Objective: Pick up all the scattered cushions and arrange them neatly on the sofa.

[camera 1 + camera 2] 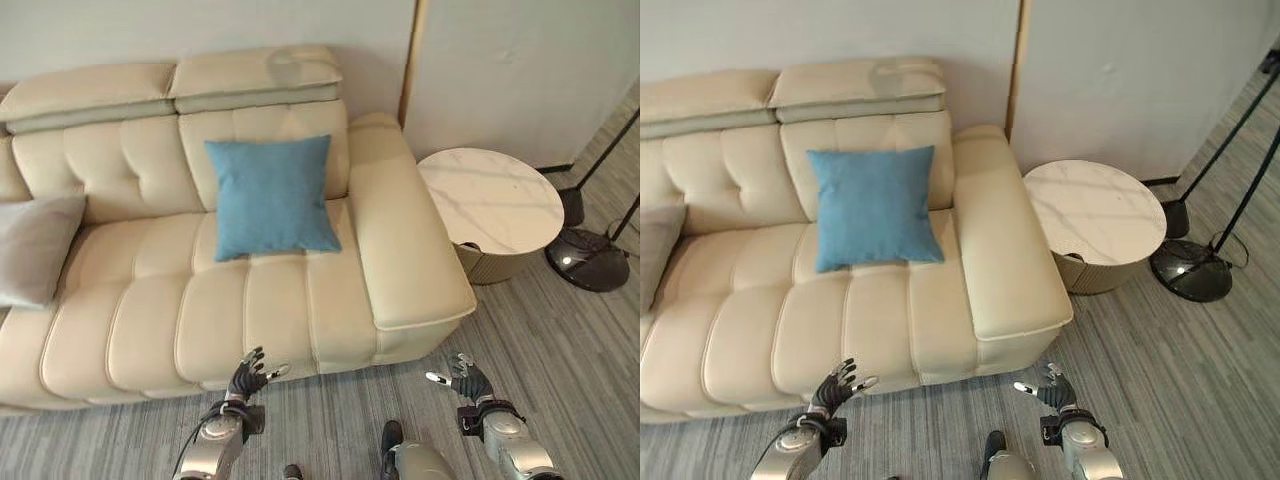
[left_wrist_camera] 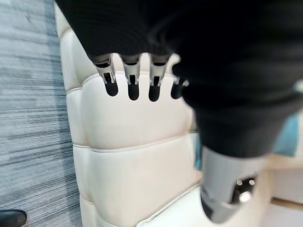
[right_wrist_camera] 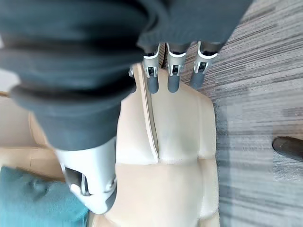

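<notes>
Two cushions on the cream leather sofa [image 1: 250, 300]: a grey fabric cushion [image 1: 35, 245], cut off at the frame edge, far beyond the left hand [image 1: 248, 377]; a square blue fabric cushion [image 1: 270, 195] upright beyond it. Right hand [image 1: 468, 380] likewise spread, empty.

right robot hand [image 3: 171, 71] fingers straight, cream sofa [image 3: 180, 156], teal cushion [image 3: 33, 198]

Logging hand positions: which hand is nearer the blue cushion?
Left. The left hand hangs open below the blue cushion, at the sofa's front edge. The right hand, also open, sits off past the armrest.
</notes>
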Robot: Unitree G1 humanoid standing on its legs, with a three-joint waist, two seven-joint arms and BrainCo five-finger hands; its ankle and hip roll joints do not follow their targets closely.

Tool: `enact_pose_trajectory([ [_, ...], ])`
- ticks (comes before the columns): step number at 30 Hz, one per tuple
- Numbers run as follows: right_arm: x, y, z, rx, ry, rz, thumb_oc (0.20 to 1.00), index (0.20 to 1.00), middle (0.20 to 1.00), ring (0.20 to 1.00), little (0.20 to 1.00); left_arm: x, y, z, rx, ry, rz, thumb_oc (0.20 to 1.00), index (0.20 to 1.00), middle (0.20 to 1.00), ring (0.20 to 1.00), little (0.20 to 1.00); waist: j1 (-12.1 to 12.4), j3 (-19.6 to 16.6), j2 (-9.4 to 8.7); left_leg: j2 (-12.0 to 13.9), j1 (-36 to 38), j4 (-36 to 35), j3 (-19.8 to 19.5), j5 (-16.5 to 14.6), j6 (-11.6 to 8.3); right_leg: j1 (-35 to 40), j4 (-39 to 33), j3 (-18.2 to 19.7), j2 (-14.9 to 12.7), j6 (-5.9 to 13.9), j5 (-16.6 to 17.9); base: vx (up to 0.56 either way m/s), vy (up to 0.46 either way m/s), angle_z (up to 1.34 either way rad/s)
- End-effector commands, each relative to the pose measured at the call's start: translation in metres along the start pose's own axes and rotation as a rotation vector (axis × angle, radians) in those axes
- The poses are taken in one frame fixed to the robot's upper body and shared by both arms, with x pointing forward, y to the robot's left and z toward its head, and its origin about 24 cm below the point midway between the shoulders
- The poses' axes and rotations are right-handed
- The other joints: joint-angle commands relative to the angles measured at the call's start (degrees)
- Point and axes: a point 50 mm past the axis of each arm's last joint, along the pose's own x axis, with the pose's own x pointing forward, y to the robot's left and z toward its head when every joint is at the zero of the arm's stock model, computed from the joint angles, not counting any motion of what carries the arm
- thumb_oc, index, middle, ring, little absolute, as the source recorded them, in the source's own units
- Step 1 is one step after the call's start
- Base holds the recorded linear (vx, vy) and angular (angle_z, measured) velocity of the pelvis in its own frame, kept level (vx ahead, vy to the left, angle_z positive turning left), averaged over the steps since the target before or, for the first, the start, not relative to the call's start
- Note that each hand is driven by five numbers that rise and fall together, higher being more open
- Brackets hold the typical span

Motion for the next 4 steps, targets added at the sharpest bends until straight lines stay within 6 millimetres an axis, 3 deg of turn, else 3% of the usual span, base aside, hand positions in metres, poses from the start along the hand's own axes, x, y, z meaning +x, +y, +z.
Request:
enact_pose_trajectory([
  [1, 0.0011, 0.0078, 0.01, -0.01, -0.059, 0.04, 1.0, 1.0, 1.0, 1.0, 1.0, -0.007, 0.0134, 0.0076, 0.07, -0.068, 0.022, 1.0, 1.0, 1.0, 1.0, 1.0, 0.66, -2.48, -0.72, 0.21, -4.03, 2.05, -2.59, 0.08, 0.36, 8.01, -6.76, 0.18, 1.06, 2.41, -6.24, -0.02, 0.109, -0.03],
  [4, 0.0003, 0.0105, 0.0062, -0.004, -0.043, 0.05, 1.0, 1.0, 1.0, 1.0, 1.0, -0.0079, 0.015, 0.0023, 0.061, -0.044, 0.029, 1.0, 1.0, 1.0, 1.0, 1.0, 1.19, -2.87, -1.41, -0.09, -3.38, 1.48, -2.52, -0.07, 0.63, 8.57, -7.17, 0.21, 0.68, 2.82, -5.75, -0.01, 0.053, 0.04],
])
